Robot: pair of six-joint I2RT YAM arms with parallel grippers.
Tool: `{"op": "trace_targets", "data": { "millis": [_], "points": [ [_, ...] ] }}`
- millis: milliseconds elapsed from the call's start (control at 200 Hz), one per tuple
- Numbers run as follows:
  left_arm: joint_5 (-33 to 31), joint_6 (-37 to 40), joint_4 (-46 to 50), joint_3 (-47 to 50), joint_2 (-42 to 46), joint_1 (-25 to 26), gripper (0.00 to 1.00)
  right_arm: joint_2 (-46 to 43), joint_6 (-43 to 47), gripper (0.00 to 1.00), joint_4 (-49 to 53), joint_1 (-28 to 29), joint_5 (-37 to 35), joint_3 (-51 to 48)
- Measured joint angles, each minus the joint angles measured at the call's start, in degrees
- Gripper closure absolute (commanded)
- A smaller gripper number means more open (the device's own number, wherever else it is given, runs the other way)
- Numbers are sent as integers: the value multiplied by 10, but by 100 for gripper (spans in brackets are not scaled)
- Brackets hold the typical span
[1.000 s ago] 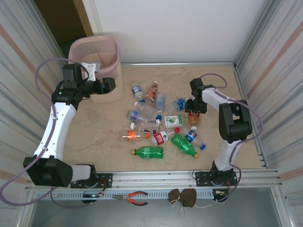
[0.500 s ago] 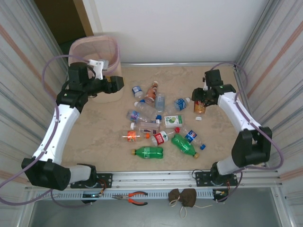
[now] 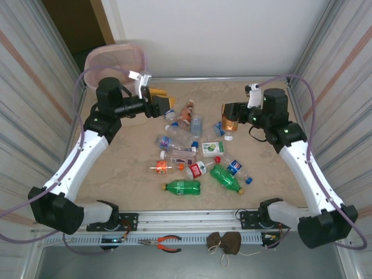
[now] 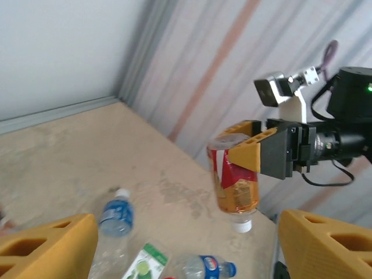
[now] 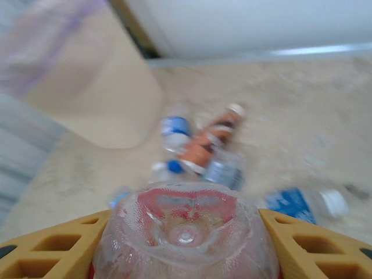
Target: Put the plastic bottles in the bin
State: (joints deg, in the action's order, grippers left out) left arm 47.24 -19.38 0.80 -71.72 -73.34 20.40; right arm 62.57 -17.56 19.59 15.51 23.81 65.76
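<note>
Right end effector [image 3: 228, 116]: jaws closed on one bottle, the held bottle [image 3: 231, 124], which is carried clear of the table [image 3: 116, 168] above the far right side of the heap.
Left end effector [image 3: 162, 105]: jaws spread wide with nothing between them. It is raised just beside the bin and faces across toward the right arm.
Left wrist view: yellow fingers [image 4: 49, 247] sit at the lower corners. The held bottle is seen side-on, hanging cap-down in the opposite end effector.
Right wrist view: the dimpled base of the held bottle faces the camera between two yellow fingers. The background is blurred.
Held bottle, appearance: clear plastic, red and amber label, white cap.
Plastic bottles [image 3: 174, 139]: loose on the middle of the table, lying on their sides. Most are clear with blue, red or orange labels, and two are green [image 3: 182, 186].
Bin [image 3: 92, 57]: far left corner, behind the left arm. Beige body, with a pink liner folded over the rim.
</note>
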Motion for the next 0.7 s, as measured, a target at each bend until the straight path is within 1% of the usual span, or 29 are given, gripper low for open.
{"op": "trace_targets", "data": {
  "millis": [100,261,411,561,701],
  "points": [
    [23,11,-26,-12,-13,31,16,-29,0,48,-49,6,51,-6],
    [47,43,-49,-33,-25,86,12,-61,-2,48,-125,16,130,-10],
    [64,60,-80,-43,-30,121,9,-81,-3,48,-185,40,193,-11],
    [87,83,-89,-67,-49,163,8,-82,-4,49,-219,68,225,-6],
    [98,106,-91,-81,-60,197,10,-82,-4,49,-235,90,236,8]
  ]
}}
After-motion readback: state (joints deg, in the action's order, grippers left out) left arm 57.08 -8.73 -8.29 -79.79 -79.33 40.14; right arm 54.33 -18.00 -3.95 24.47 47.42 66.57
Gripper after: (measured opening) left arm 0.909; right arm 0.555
